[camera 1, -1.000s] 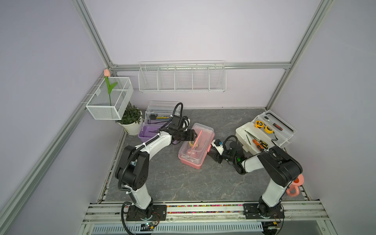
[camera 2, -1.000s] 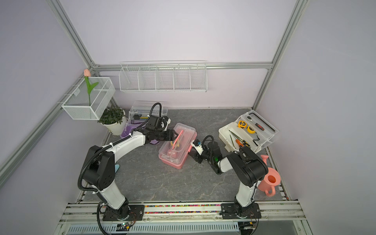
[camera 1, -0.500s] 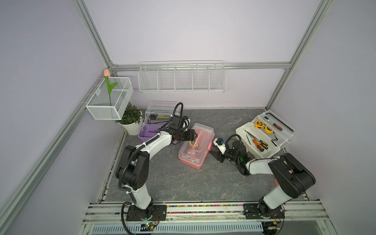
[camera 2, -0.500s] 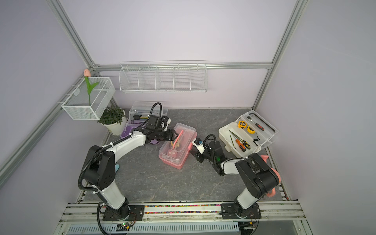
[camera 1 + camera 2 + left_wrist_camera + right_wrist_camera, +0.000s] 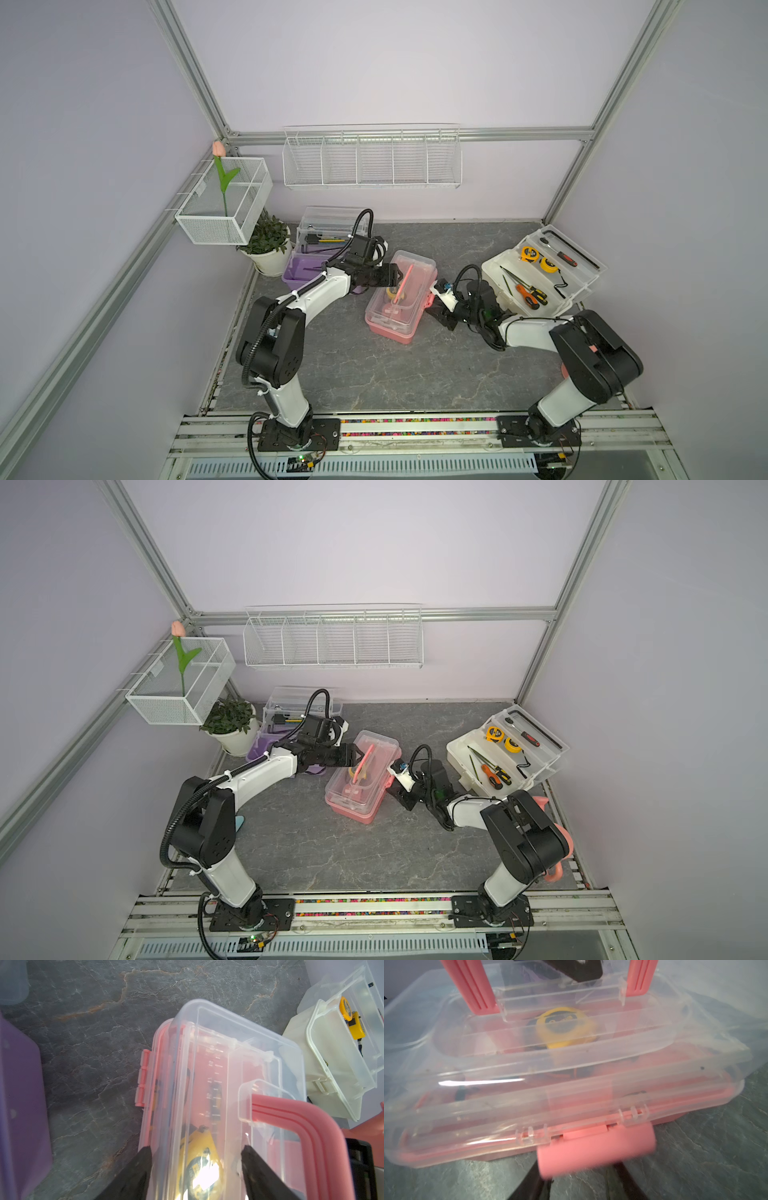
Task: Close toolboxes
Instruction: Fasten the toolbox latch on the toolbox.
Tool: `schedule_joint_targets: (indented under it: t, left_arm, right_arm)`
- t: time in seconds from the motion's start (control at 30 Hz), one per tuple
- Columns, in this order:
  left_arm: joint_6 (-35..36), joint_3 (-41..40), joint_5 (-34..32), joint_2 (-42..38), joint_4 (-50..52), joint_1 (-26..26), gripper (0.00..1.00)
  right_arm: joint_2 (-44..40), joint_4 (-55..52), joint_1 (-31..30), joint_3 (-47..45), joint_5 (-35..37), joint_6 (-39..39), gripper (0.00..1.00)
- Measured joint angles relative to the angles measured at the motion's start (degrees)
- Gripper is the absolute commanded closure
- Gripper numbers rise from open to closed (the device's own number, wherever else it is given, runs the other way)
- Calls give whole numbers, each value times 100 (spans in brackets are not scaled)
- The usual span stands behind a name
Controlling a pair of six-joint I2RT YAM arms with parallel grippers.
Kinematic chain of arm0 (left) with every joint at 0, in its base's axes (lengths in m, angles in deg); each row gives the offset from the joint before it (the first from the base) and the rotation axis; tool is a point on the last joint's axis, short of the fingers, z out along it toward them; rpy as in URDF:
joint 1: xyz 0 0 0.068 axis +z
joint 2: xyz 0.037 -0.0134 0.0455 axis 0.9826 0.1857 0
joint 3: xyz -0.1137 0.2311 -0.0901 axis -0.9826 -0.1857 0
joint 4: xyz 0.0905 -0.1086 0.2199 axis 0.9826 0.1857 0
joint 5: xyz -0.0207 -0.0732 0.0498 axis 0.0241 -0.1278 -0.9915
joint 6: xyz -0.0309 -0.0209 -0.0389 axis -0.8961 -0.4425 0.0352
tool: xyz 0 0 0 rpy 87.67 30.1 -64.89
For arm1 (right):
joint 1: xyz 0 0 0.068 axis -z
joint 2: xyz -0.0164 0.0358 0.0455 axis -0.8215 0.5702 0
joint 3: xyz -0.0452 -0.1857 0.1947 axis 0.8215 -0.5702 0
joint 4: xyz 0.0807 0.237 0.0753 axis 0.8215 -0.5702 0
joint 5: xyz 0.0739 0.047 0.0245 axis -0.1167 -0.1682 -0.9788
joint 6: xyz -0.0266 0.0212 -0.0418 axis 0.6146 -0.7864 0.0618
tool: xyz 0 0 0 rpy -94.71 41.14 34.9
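The pink toolbox [image 5: 401, 297] [image 5: 363, 781] lies mid-table with its clear lid [image 5: 228, 1059] down and its pink handle [image 5: 311, 1118] raised. My left gripper [image 5: 395, 276] [image 5: 195, 1148] is open, with its fingers resting on the lid beside the handle. My right gripper [image 5: 436, 305] [image 5: 578, 1167] is open and low above the table at the box's front side. The pink latch [image 5: 596, 1147] sticks out blurred just above its fingers. The purple toolbox [image 5: 307, 266] at the back left and the white toolbox [image 5: 540, 274] at the right both stand open, with tools inside.
A potted plant [image 5: 268, 245] stands beside the purple box. One white wire basket [image 5: 372, 162] hangs on the back wall and another [image 5: 224, 208] on the left wall. A pink watering can [image 5: 557, 845] sits behind the right arm's base.
The right arm's elbow has swung out to the right and lower, while its gripper stays at the pink box's latch side. The left arm has not moved.
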Motion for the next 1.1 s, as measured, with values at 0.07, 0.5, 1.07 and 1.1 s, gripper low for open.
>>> schedule_joint_targets:
  t: [0.07, 0.5, 1.07, 1.1]
  left_arm:
    - [0, -2, 2, 0, 0, 0, 31]
    - [0, -15, 7, 0, -20, 0, 31]
    - [0, -15, 31, 4, -24, 7, 31]
    - [0, -15, 28, 4, -24, 7, 31]
  right_arm:
    - [-2, -17, -42, 0, 7, 37, 55]
    - [-216, -240, -44, 15, 63, 153, 53]
    - [-232, 11, -31, 186, 83, 138, 56]
    - [-188, 39, -28, 186, 52, 114, 56]
